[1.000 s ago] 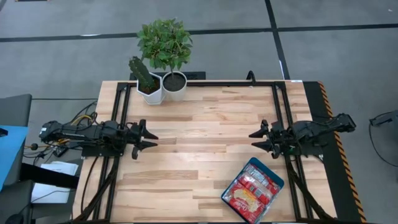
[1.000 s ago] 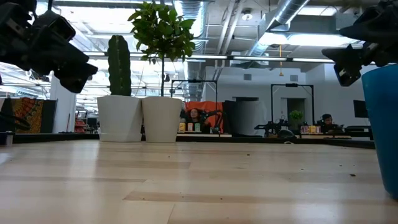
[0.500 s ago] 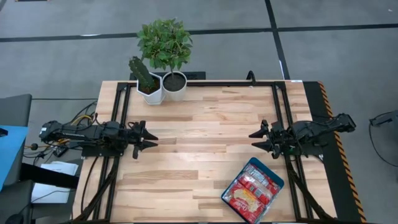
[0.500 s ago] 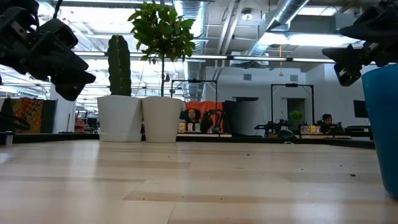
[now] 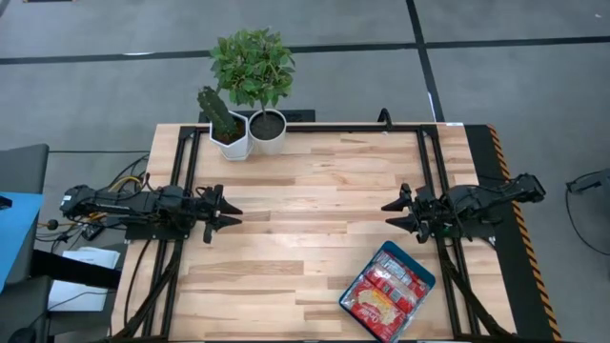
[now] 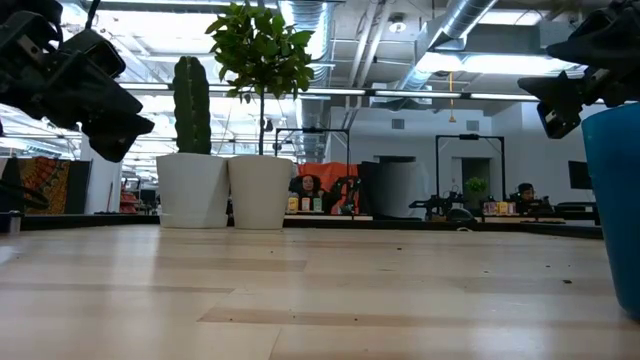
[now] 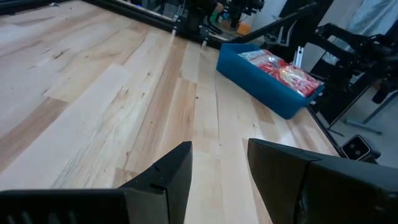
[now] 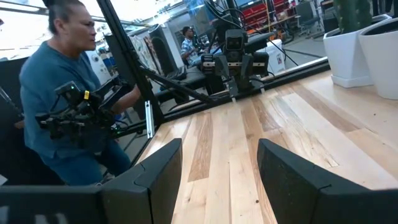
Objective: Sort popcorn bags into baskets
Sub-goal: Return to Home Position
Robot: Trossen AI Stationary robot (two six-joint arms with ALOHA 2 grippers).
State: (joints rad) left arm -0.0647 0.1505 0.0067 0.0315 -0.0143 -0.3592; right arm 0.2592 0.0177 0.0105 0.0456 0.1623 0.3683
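The teal-blue basket (image 5: pixel 388 292) sits on the table near its near right corner, and red popcorn bags (image 5: pixel 381 294) lie flat inside it. In the left wrist view the basket (image 7: pixel 268 89) shows with bags (image 7: pixel 283 68) in it. My left gripper (image 5: pixel 229 215) hovers open at the table's left side, above the wood. My right gripper (image 5: pixel 392 213) hovers open at the right side, just beyond the basket toward the far edge. Neither touches anything.
Two white pots stand at the far left edge, one with a cactus (image 5: pixel 227 127), one with a leafy plant (image 5: pixel 258 86). Bare wood lies between the arms. A person (image 8: pixel 68 106) stands beyond the table's left side, holding a control rig.
My left gripper has dipped slightly; otherwise nothing has visibly moved.
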